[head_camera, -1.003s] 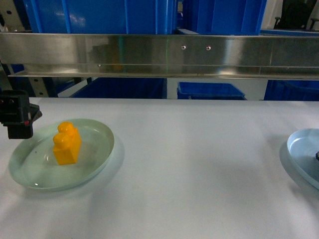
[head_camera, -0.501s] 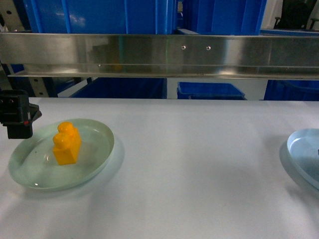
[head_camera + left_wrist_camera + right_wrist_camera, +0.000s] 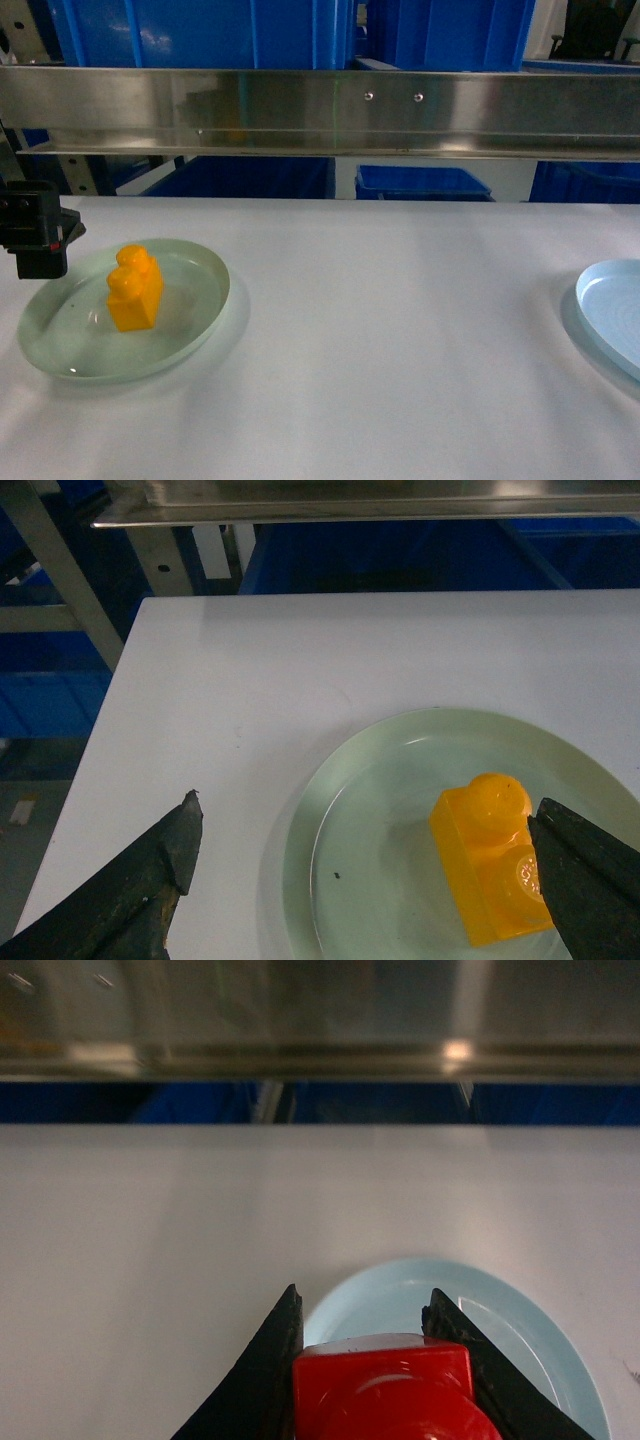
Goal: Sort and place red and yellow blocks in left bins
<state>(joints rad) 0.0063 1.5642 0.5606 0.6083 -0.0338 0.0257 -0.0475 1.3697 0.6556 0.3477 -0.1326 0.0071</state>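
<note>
The right gripper (image 3: 362, 1345) holds a glossy red block (image 3: 385, 1392) clamped between its two black, wedge-shaped fingers (image 3: 262, 1380). The block has a smooth moulded top with a rounded stud, and it hangs above a shallow round pale blue plate (image 3: 520, 1345) that rests on the table. In the head view only the left part of that plate (image 3: 612, 312) shows at the right edge of the frame; the gripper itself is out of that view.

The left gripper (image 3: 365, 880) stands wide apart, its dark tapered left finger to the left of, and its right one over, a shallow round pale green plate (image 3: 370, 810) with a translucent, glossy surface. The right-hand finger tip lies just beside the orange-yellow block (image 3: 490, 860), which sits inside the plate right of its middle. The block is a glossy plastic brick with two round studs on top.

In the head view the block (image 3: 134, 288) stands upright in the green plate (image 3: 190, 330), with a black part of the left arm (image 3: 35, 232) near the plate's left rim. The table (image 3: 400, 330) is matte white.

Beyond the table runs a brushed stainless-steel rail (image 3: 330, 108). Behind it stand bright-blue plastic crates (image 3: 200, 30), deep and rectangular. No readable writing shows.
</note>
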